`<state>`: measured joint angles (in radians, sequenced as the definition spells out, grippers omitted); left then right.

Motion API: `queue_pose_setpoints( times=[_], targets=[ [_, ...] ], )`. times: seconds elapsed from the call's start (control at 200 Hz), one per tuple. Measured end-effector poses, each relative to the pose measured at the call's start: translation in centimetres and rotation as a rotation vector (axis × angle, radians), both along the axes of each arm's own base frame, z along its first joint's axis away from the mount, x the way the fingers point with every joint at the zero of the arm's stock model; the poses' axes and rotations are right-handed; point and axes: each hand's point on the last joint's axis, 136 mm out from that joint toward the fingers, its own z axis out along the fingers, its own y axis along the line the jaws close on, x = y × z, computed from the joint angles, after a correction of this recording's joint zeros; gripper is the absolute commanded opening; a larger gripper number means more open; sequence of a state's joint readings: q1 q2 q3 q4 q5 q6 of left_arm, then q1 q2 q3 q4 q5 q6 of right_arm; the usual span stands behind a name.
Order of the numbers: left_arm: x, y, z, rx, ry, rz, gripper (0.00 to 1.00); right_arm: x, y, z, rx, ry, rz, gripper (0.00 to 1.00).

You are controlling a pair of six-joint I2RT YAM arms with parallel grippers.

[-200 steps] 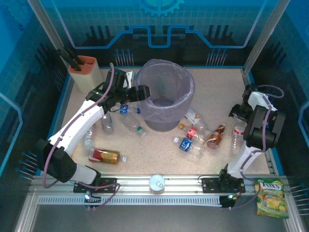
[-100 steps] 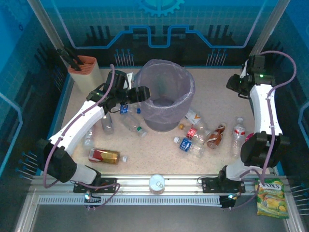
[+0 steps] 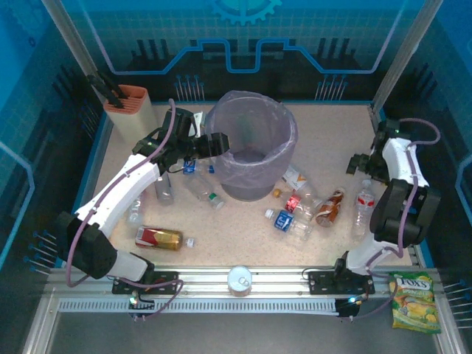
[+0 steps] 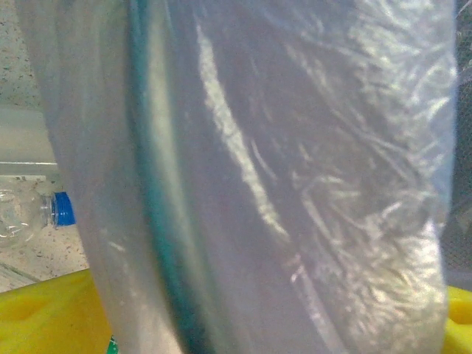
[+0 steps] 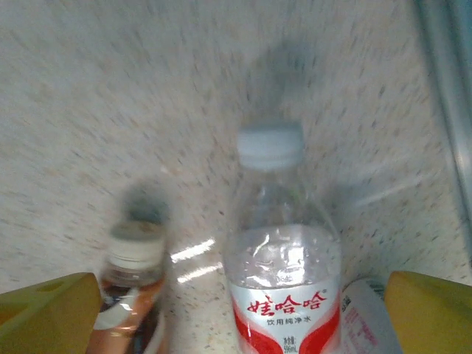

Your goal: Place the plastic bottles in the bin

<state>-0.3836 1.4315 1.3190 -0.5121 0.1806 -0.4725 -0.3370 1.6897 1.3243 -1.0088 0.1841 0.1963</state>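
Table [image 3: 243, 247]: bare floor open in front of bin [image 3: 251, 184], which stands mid-table toward back. Left gripper [image 3: 215, 141] at bin's left rim, pads [image 4: 44, 313] spread wide, bagged wall between them, nothing grasped. Right gripper [image 3: 358, 164] well right of bin, near table's right edge, released; pads [image 5: 48, 313] flank red-label bottle [image 5: 284, 273] without touching. Loose bottles [image 3: 293, 212] lie just right of bin, more [image 3: 203, 184] just left.
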Motion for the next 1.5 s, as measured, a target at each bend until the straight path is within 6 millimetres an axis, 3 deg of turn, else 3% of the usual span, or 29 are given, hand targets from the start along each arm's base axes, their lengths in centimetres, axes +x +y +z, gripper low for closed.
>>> queue_pose_setpoints(
  times=[0.145, 0.385, 0.46, 0.73, 0.961, 1.106, 1.216, 1.366, 1.496],
  targets=[
    [0.0, 0.0, 0.0, 0.0, -0.001, -0.001, 0.85, -1.3, 0.4, -3.2, 0.024, 0.082, 0.003, 1.0],
    [0.0, 0.0, 0.0, 0.0, 0.0, -0.001, 0.85, -1.6, -0.7, -6.5, 0.003, 0.143, -0.011, 1.0],
    [0.0, 0.0, 0.0, 0.0, 0.0, -0.001, 0.85, -1.5, -1.0, -7.3, 0.003, 0.147, -0.019, 0.96],
    [0.2, -0.1, -0.1, 0.001, 0.002, -0.001, 0.85, -1.1, -1.2, -7.7, -0.004, 0.131, -0.029, 0.71],
    [0.3, -0.1, 0.0, 0.001, 0.003, -0.001, 0.85, -0.2, -1.5, -6.9, -0.008, 0.102, -0.037, 0.58],
    [0.2, -0.1, -0.1, 0.002, 0.005, -0.001, 0.85, 0.9, -1.5, -5.2, -0.003, 0.052, -0.037, 0.58],
    [0.2, -0.1, -0.1, 0.003, 0.005, 0.0, 0.85, 1.9, -1.1, -2.4, 0.017, -0.024, -0.033, 0.58],
    [0.3, -0.1, -0.1, 0.003, 0.006, 0.0, 0.85, 4.5, 0.3, 4.4, 0.049, -0.231, -0.004, 0.55],
    [0.3, -0.1, -0.1, 0.003, 0.006, 0.0, 0.85, 6.7, 3.6, 11.9, 0.094, -0.449, 0.071, 0.52]
  ],
)
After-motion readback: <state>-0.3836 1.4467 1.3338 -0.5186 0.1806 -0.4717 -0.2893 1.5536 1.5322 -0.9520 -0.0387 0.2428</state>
